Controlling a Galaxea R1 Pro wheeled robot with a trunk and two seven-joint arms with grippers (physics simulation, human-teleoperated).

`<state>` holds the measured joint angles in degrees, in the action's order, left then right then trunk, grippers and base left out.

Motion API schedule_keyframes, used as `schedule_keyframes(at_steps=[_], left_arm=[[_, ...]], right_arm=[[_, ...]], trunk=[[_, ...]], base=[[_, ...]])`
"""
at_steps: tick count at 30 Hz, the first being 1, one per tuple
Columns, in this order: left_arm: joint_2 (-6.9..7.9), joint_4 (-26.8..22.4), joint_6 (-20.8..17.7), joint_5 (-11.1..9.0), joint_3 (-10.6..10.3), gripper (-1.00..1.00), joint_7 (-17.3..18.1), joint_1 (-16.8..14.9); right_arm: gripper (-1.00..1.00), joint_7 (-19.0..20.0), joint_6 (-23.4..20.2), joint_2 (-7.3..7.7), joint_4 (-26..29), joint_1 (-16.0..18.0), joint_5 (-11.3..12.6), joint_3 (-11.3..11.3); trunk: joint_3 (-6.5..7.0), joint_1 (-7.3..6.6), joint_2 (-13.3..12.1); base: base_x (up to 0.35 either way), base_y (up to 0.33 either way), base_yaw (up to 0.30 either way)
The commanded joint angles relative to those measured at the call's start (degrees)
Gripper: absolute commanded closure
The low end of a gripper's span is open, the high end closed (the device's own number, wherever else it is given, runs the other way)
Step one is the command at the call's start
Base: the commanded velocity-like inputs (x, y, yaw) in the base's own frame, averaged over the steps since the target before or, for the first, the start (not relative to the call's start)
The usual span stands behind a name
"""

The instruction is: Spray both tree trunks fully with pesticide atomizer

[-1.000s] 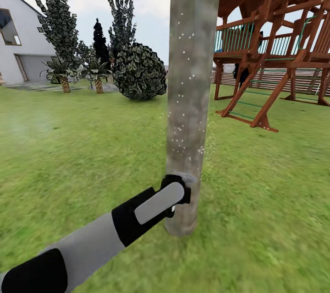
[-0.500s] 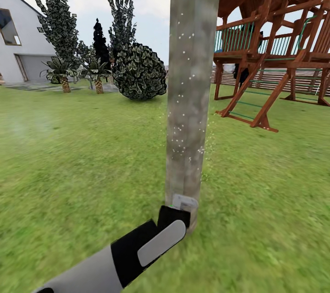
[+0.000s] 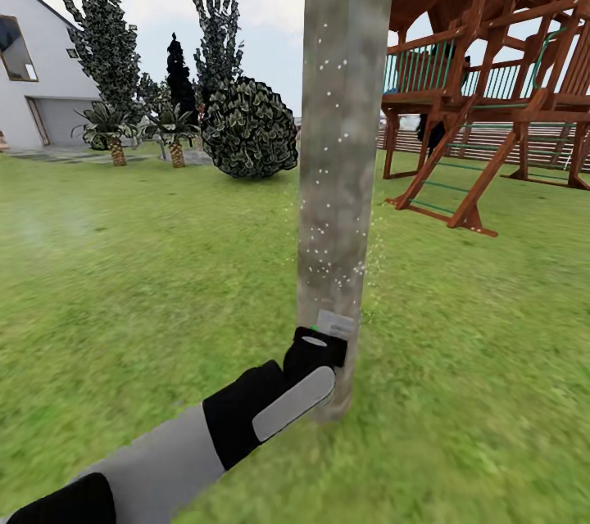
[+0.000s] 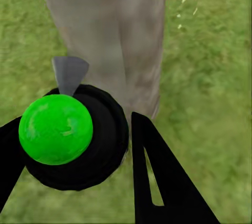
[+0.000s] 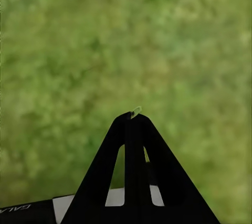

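The left tool (image 3: 321, 344) is clamped on the small dark pesticide atomizer (image 4: 79, 135) with its green cap, held in front of the lower part of the thick grey-brown tree trunk (image 3: 340, 172). Green grass lawn (image 3: 147, 262) spreads around the trunk; a wooden playhouse (image 3: 492, 90) stands beyond it to the right, a round dark bush (image 3: 248, 128) to the left. The grey-and-black left arm reaches toward the trunk. White pesticide specks (image 3: 328, 258) dot the bark. The right tool (image 5: 132, 116) has its fingers together above grass.

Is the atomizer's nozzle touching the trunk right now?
Cannot tell. In the head view the pesticide atomizer overlaps the tree trunk; in the left wrist view its nozzle lies over bark, with no gap or contact plain.
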<state>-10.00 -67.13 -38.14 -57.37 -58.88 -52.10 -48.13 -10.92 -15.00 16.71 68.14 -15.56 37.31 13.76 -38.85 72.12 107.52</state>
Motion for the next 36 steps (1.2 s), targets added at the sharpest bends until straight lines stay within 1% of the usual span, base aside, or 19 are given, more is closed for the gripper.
schedule_keyframes(at_steps=[1, 3, 5, 6, 7, 10, 11, 16, 19, 20, 21, 23, 25, 26, 27, 28, 31, 33, 36], left_arm=[[0.00, -0.14, -1.43, -1.84, -0.06, 1.00, -0.57, -3.32], [0.00, -0.50, -2.52, -6.16, -0.02, 1.00, -0.61, -8.09], [0.00, -0.92, -2.81, -7.86, -0.01, 1.00, -0.66, -10.65], [0.00, -1.11, -3.57, -9.68, -0.01, 1.00, -0.71, -13.79], [0.00, -1.21, -3.89, -11.38, 0.00, 1.00, -0.76, -15.80], [0.00, -1.28, -4.13, -15.07, 0.06, 1.00, -0.87, -20.29], [0.00, -1.30, -4.17, -17.29, 0.07, 1.00, -1.27, -22.69], [0.00, -2.89, -4.24, -27.77, 0.22, 1.00, -6.25, -32.49], [0.00, -3.57, -4.45, -31.01, 0.43, 1.00, -7.70, -36.23], [0.00, -3.62, -4.48, -32.68, 0.46, 1.00, -7.98, -37.16], [0.00, -3.67, -4.48, -35.65, 0.54, 1.00, -9.48, -38.76], [0.04, -3.84, -4.48, -38.26, 0.59, 1.00, -11.75, -40.86], [0.06, -4.40, -4.48, -39.24, 0.64, 1.00, -12.61, -41.76], [0.06, -4.62, -4.50, -39.57, 1.50, 1.00, -12.82, -41.98], [0.06, -4.71, -4.53, -39.72, 2.76, 1.00, -12.94, -42.10], [0.08, -4.78, -4.83, -40.28, 5.15, 1.00, -13.41, -42.68], [0.14, -5.22, -6.13, -42.67, 8.61, 1.00, -16.01, -45.07], [0.17, -5.62, -6.44, -44.10, 9.65, 1.00, -17.38, -46.19], [0.18, -6.19, -6.36, -44.81, 10.16, 1.00, -18.08, -46.37]], right_arm=[[1.00, -0.54, -0.12, 0.07, 0.19, 0.00, 0.47, 0.17], [1.00, -0.58, -0.11, 0.08, 0.26, 0.00, 0.41, 0.20], [1.00, -0.59, -0.11, 0.08, 0.30, 0.00, 0.40, 0.21], [1.00, -0.60, -0.17, 0.08, 0.37, 0.00, 0.39, 0.26], [1.00, -0.64, -0.18, 0.08, 0.39, 0.00, 0.39, 0.28], [1.00, -0.73, -0.20, 0.08, 0.41, 0.00, 0.39, 0.30], [1.00, -0.75, -0.20, 0.08, 0.42, 0.00, 0.39, 0.30], [1.00, -0.81, -0.26, 0.07, 0.42, 0.00, 0.39, 0.38], [1.00, -0.85, -0.28, 0.04, 0.39, 0.00, 0.40, 0.39], [1.00, -0.86, -0.29, 0.04, 0.40, 0.00, 0.40, 0.39], [1.00, -0.86, -0.29, 0.01, 0.41, 0.00, 0.39, 0.39], [1.00, -0.86, -0.29, 0.04, 0.42, 0.00, 0.39, 0.39], [1.00, -0.86, -0.29, 0.01, 0.42, 0.00, 0.39, 0.39], [1.00, -0.85, -0.29, 0.03, 0.42, 0.00, 0.39, 0.39], [1.00, -0.85, -0.29, 0.03, 0.42, 0.00, 0.39, 0.39], [1.00, -0.86, -0.29, 0.01, 0.42, 0.00, 0.39, 0.39], [1.00, -0.86, -0.29, -0.01, 0.42, 0.00, 0.39, 0.39], [1.00, -0.86, -0.29, -0.01, 0.46, 0.00, 0.39, 0.39], [1.00, -0.86, -0.27, 0.01, 0.47, 0.00, 0.39, 0.39]], trunk=[[-0.06, 0.00, 0.03], [-0.06, 0.00, 0.03], [-0.06, 0.00, 0.03], [-0.06, 0.00, 0.03], [-0.06, 0.00, 0.03], [-0.06, 0.00, 0.03], [-0.06, 0.00, 0.03], [-0.06, 0.00, 0.03], [-0.06, 0.00, 0.03], [-0.06, 0.00, 0.03], [-0.06, 0.00, 0.03], [-0.06, 0.00, 0.03], [-0.06, 0.00, 0.03], [-0.06, 0.00, 0.03], [-0.06, 0.00, 0.03], [-0.06, 0.00, 0.03], [-0.06, 0.00, 0.03], [-0.06, 0.00, 0.03], [-0.06, 0.00, 0.03]], base=[[0.000, 0.000, 0.000], [0.000, 0.000, 0.000], [0.000, 0.000, 0.000], [0.000, 0.000, 0.000], [0.000, 0.000, 0.000], [0.000, 0.000, 0.000], [0.000, 0.000, 0.000], [0.000, 0.000, 0.000], [0.000, 0.000, 0.000], [0.000, 0.000, 0.000], [0.000, 0.000, 0.000], [0.000, 0.000, 0.000], [0.000, 0.000, 0.000], [0.000, 0.000, 0.000], [0.000, 0.000, 0.000], [0.000, 0.000, 0.000], [0.000, 0.000, 0.000], [0.000, 0.000, 0.000], [0.000, 0.000, 0.000]])
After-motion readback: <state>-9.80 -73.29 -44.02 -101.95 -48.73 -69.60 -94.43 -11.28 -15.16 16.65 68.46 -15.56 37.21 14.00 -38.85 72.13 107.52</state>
